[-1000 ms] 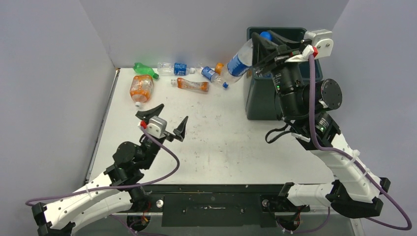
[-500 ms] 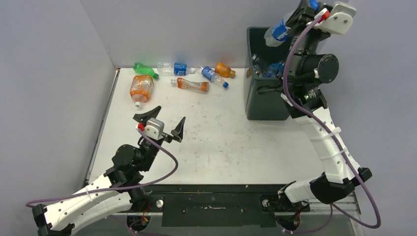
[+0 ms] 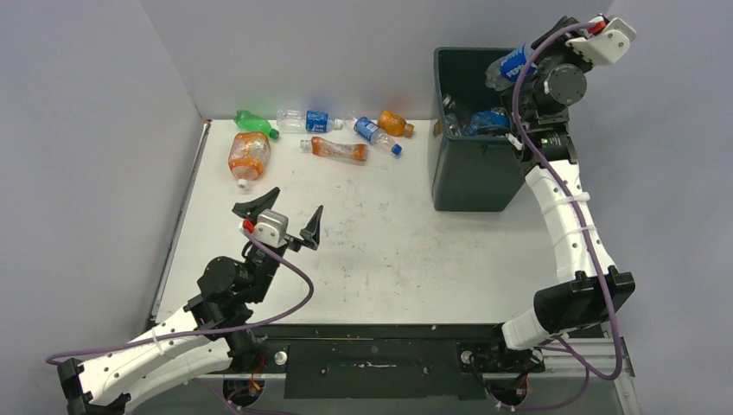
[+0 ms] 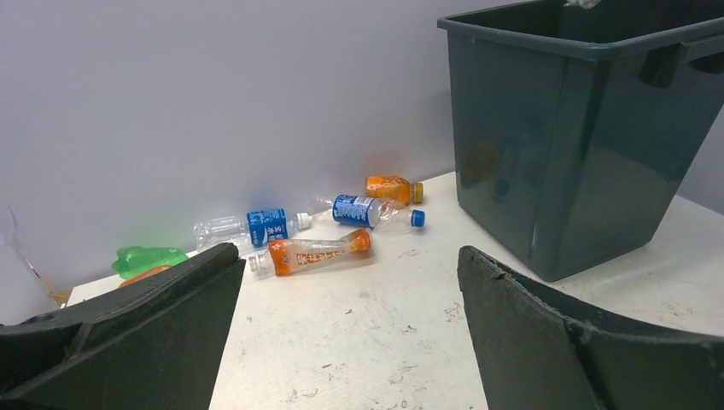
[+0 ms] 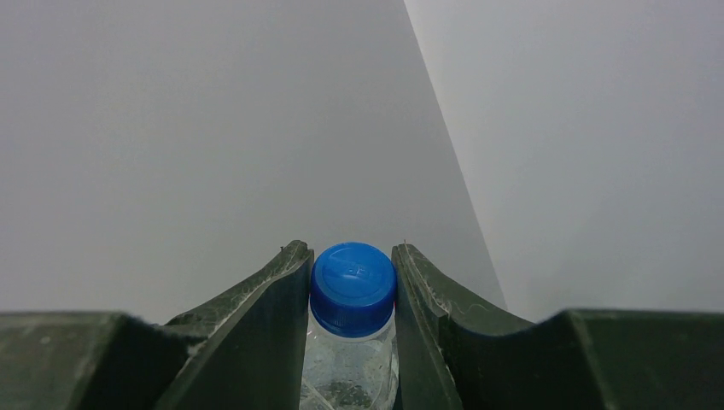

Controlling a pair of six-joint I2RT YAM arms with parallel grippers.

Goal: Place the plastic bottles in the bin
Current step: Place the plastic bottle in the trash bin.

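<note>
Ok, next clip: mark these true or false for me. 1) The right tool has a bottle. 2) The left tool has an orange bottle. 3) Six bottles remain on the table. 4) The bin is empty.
1) True. The right tool is shut on a blue-capped bottle, held above the bin.
2) False. The left tool is open and holds nothing; it hovers over the table.
3) True. Six loose bottles lie along the table's far edge: one green, three orange, two clear with blue labels.
4) False. Several dropped bottles show inside the bin.
</note>
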